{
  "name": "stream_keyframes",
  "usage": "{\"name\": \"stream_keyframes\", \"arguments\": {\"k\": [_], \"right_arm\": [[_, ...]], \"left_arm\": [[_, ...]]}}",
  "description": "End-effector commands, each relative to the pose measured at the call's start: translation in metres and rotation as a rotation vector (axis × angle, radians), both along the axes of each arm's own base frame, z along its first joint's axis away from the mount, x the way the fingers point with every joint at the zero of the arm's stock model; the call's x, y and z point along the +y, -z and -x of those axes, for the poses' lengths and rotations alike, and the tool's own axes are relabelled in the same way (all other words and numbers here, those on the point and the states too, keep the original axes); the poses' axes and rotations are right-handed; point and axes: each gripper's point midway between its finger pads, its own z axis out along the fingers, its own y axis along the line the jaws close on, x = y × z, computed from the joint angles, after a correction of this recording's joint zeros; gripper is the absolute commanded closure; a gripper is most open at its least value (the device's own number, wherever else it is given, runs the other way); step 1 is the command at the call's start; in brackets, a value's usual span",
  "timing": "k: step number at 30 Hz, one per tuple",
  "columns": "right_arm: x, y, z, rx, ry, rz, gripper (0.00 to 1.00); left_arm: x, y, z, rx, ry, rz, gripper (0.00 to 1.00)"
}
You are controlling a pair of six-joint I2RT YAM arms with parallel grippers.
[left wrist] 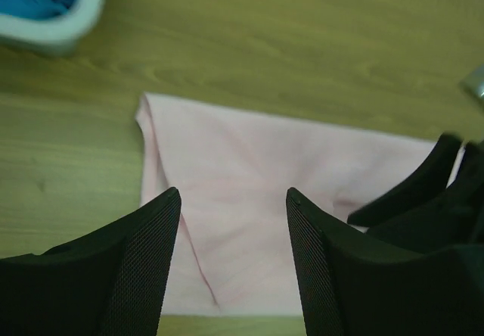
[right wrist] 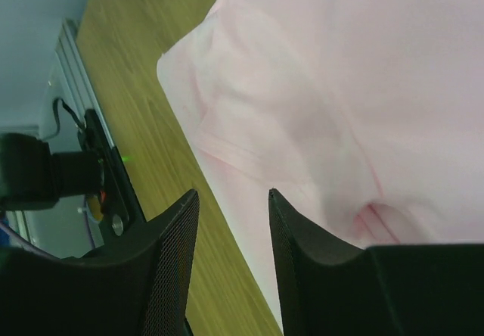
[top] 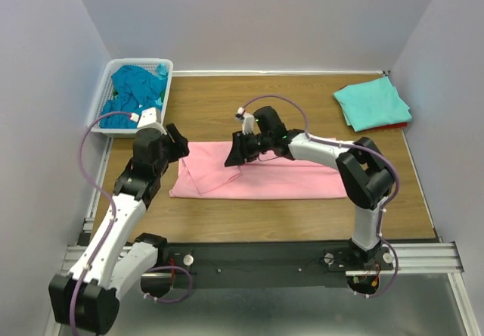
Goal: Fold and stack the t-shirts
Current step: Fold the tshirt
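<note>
Pink t-shirt: lies spread lengthwise across the middle of the tabletop, left end folded over itself along a diagonal crease. Aqua t-shirt: sits folded at the far right corner, on top of a red t-shirt that shows only as a thin edge beneath. Teal-blue t-shirts: lie crumpled in the white basket at the far left corner.

Left gripper: hovers at the left end of the pink t-shirt, fingers spread, nothing between them, pink fabric below. Right gripper: hangs low over the left half of the pink t-shirt, just right of the folded flap, fingers spread apart too, gripping nothing; shirt edge and bare wood seen through the gap. Touching the cloth or not: neither gripper touches it.
</note>
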Motion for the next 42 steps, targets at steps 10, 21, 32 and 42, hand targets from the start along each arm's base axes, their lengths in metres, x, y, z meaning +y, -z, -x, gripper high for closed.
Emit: {"name": "stream_keyframes", "arguments": {"k": [10, 21, 32, 42], "right_arm": [[0.073, 0.073, 0.021, 0.026, -0.212, 0.091, 0.48], [0.008, 0.118, -0.154, 0.056, 0.352, 0.190, 0.46], [-0.068, 0.003, -0.220, -0.228, 0.462, 0.161, 0.42], [-0.176, 0.018, -0.091, -0.114, 0.585, 0.465, 0.43]], "left_arm": [[0.057, -0.047, 0.010, -0.275, -0.253, -0.088, 0.33], [0.053, -0.044, 0.005, -0.263, -0.224, -0.113, 0.33], [0.050, -0.039, 0.001, -0.245, -0.202, -0.120, 0.32], [0.047, -0.044, 0.002, -0.269, -0.173, -0.123, 0.33]]}}
